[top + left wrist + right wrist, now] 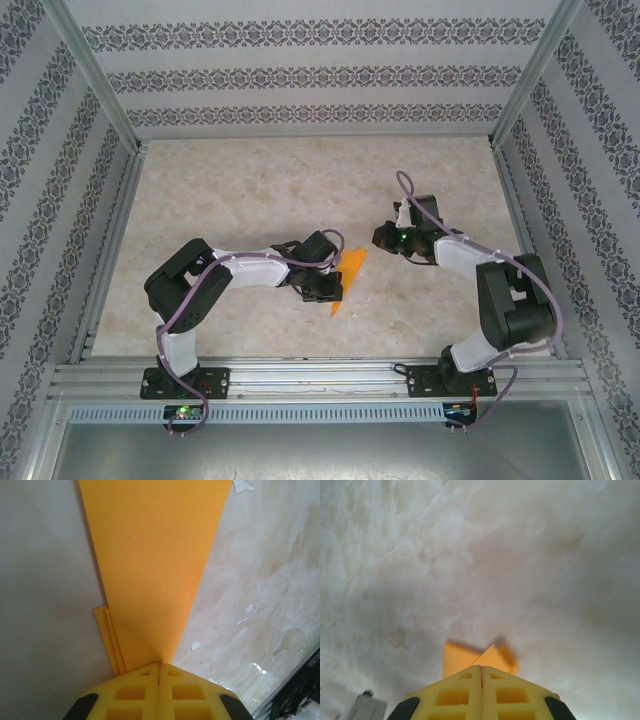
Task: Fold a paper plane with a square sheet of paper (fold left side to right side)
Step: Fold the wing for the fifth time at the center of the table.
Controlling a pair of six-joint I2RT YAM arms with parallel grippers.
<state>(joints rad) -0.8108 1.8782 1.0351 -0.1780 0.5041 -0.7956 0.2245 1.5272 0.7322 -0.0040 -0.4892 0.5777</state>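
The square sheet of paper (348, 278) lies mid-table, folded into a narrow orange pointed shape. In the left wrist view the paper (155, 565) widens away from my fingertips, with two lower layers showing along its left edge. My left gripper (332, 290) (160, 664) is shut, its yellow tips at the paper's narrow end. I cannot tell whether they pinch it or rest on it. My right gripper (381, 238) (481, 667) is shut on nothing, just right of the paper's far end. A small part of the paper (456, 660) shows beyond its tips.
The pale marbled table (250, 200) has chipped patches (195, 645). Patterned walls and aluminium posts (95, 80) enclose it. A metal rail (320, 375) runs along the near edge by the arm bases, and its edge (295, 685) lies well clear of the left gripper.
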